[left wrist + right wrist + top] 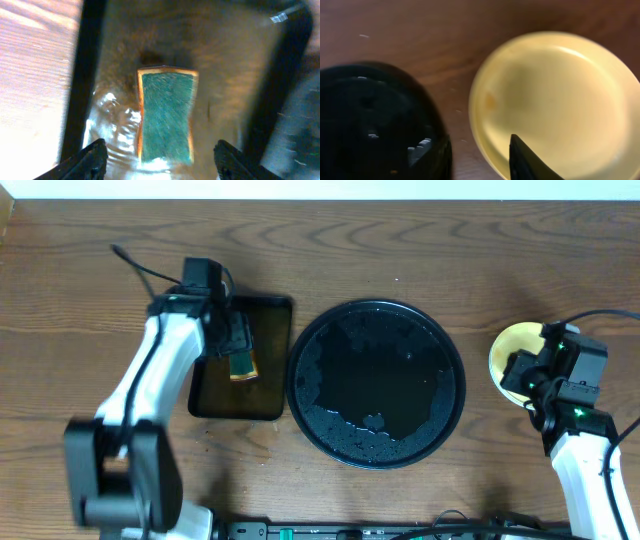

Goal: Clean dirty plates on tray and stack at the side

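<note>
The round black tray (pixel 376 383) sits mid-table, wet, with no plate on it; its rim shows in the right wrist view (pixel 375 115). A pale yellow plate (pixel 512 346) lies on the bare wood to its right, with a faint orange smudge in the right wrist view (pixel 555 95). No mint-white plates are in view. My right gripper (pixel 527 376) hovers over that plate, fingers slightly apart. My left gripper (pixel 238 340) is open above a green sponge (pixel 166 112).
The green-and-yellow sponge (pixel 243 366) lies in shallow water in a rectangular dark tray (pixel 215 395) left of the round tray. Cables run along the table's front edge.
</note>
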You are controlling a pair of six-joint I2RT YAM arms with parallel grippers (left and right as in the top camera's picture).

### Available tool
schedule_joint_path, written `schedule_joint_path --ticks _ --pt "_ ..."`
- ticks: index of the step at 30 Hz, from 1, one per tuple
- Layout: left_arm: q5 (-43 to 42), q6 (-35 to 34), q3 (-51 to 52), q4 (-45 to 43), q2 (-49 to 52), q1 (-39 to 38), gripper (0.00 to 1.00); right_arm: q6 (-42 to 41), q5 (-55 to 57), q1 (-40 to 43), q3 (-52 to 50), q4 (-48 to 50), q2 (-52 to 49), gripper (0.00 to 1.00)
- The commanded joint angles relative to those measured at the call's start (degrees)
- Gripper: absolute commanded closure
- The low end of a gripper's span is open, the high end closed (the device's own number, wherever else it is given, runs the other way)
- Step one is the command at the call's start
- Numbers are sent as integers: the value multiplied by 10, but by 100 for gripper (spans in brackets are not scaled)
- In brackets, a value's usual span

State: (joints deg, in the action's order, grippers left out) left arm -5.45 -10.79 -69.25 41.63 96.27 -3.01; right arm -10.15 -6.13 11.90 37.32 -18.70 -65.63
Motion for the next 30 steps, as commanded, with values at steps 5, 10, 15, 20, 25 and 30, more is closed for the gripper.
schedule_joint_path --ticks 5,10,15,20,25,30 --pt "-3 -7 -15 114 -101 1 28 81 -35 -67 62 -120 17 2" --pt "-2 -20 8 151 -190 1 27 87 -27 -84 83 -224 46 1" --pt "1 -21 76 120 -337 1 21 87 -11 -94 78 -273 141 1" --pt "1 -19 183 57 -516 1 21 83 -1 -94 57 -279 268 1" --pt "1 -19 220 61 -633 1 20 83 -1 -94 56 -290 331 1" --pt "1 -19 220 63 -679 1 20 83 -1 -94 56 -290 339 1"
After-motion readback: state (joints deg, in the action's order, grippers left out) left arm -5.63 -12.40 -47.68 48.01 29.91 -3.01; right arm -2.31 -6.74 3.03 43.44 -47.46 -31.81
